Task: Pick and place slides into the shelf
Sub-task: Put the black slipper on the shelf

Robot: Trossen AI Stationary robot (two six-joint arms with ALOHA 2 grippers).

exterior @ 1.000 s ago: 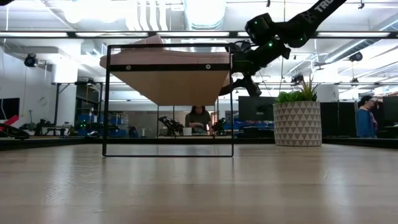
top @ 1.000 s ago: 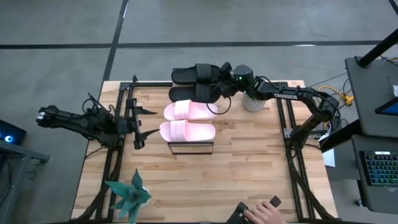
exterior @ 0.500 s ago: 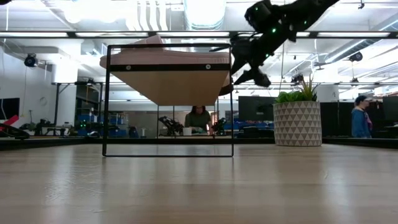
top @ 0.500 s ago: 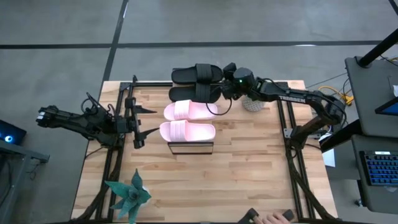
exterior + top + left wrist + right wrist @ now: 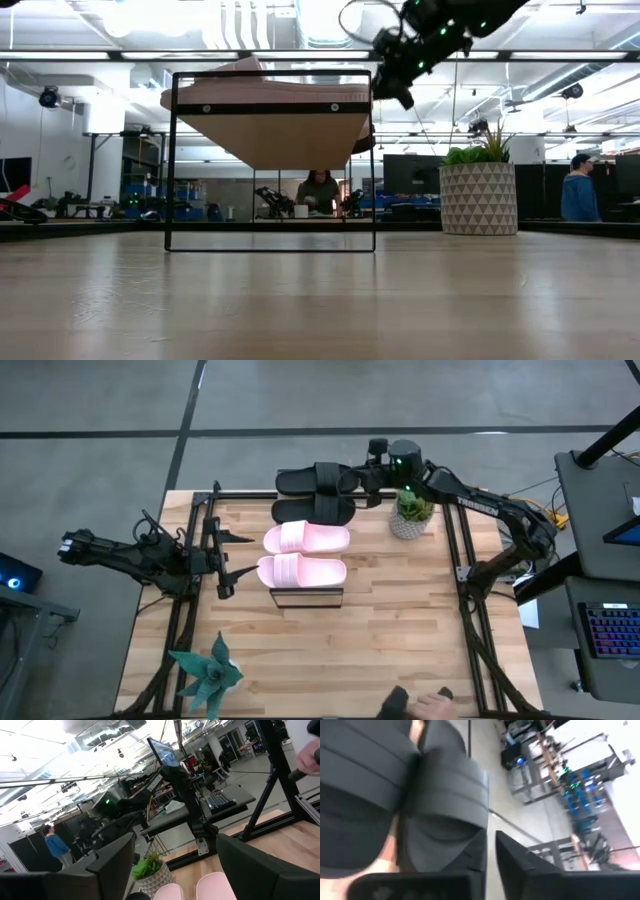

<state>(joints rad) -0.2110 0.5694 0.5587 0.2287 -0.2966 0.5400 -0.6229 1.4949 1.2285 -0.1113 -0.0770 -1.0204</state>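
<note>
The shelf (image 5: 270, 100) stands mid-table, and its plank top carries all the slides side by side. Two black slides (image 5: 314, 481) (image 5: 318, 510) lie on the far part, two pink slides (image 5: 306, 538) (image 5: 301, 571) on the near part. My right gripper (image 5: 367, 473) hovers shut just off the black slides' right ends, above the level of the shelf top (image 5: 402, 97). In its wrist view the black slides (image 5: 445, 795) fill the left half of the picture beyond its fingers. My left gripper (image 5: 225, 555) waits open at the table's left, pointing at the shelf, with nothing between its fingers (image 5: 175, 865).
A potted plant in a patterned white pot (image 5: 411, 515) stands right of the shelf, under my right arm. A teal star-shaped plant (image 5: 205, 675) sits at the near left corner. A person's hand (image 5: 430, 705) shows at the near edge. Bare wood lies between the shelf and the near edge.
My right gripper has drawn back from the black slides' right ends, gone up and toward the far edge, and its fingers have shut on nothing. The slides stay where they lay on the shelf.
</note>
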